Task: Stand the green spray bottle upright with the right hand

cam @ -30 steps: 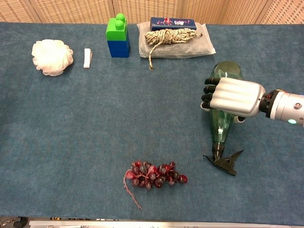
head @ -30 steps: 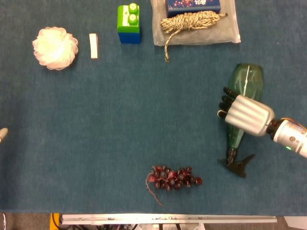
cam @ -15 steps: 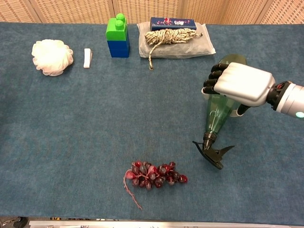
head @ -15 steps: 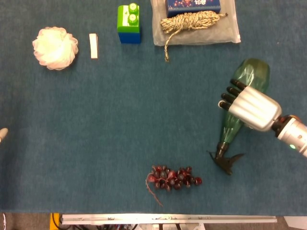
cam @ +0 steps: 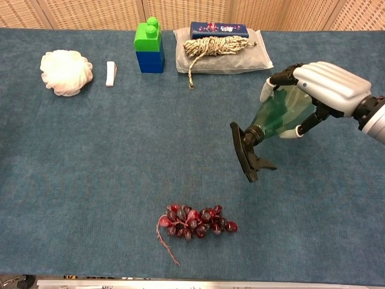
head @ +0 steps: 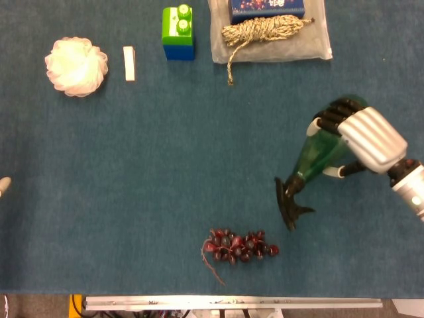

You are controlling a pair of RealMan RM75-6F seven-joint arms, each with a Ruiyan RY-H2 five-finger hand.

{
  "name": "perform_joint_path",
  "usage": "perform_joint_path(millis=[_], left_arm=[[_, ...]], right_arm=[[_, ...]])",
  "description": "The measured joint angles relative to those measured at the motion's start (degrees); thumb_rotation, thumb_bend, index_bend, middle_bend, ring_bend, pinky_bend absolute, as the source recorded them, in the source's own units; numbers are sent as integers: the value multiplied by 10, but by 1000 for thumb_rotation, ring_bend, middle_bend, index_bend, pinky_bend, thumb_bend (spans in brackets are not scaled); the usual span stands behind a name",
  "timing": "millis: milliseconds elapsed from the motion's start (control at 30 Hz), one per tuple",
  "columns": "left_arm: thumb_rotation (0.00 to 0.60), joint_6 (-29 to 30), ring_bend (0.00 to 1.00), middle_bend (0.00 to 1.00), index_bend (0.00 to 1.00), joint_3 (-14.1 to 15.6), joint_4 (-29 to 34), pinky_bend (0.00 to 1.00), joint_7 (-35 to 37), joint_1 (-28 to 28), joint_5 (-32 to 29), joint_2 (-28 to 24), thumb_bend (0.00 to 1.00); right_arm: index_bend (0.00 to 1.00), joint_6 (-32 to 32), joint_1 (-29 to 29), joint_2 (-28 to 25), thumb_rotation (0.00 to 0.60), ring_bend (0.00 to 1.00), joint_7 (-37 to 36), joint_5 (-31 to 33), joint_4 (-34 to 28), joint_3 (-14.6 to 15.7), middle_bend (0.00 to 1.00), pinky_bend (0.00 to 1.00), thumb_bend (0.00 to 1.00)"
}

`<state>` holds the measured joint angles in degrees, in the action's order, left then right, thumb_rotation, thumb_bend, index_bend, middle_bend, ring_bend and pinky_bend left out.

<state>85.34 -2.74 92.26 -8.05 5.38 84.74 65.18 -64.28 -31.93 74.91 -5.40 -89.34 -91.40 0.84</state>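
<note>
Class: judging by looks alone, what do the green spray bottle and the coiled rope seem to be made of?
Green spray bottle: probably translucent glossy plastic, since light glints on its see-through green body; its trigger head looks matte black plastic. Coiled rope: likely natural fibre such as jute, tan and coarsely twisted.

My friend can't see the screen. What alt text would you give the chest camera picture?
The robot's right hand grips a green spray bottle and holds it tilted, black nozzle pointing down-left, over a blue table. Dark red grapes lie near the front edge; along the back sit a white pouf, a green-and-blue block and a coil of rope.
</note>
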Motion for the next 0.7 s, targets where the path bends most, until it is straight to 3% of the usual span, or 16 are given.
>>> perform_joint_path(millis=[300, 700], left_arm=[[600, 0, 0, 0, 0, 0, 0, 0, 0, 0, 0, 0, 0], [600, 0, 0, 0, 0, 0, 0, 0, 0, 0, 0, 0, 0]], right_arm=[[549, 5, 21, -11, 600, 346, -170, 29, -26, -6, 579, 210, 0], [549, -24, 53, -11, 600, 343, -422, 10, 7, -1, 549, 211, 0]])
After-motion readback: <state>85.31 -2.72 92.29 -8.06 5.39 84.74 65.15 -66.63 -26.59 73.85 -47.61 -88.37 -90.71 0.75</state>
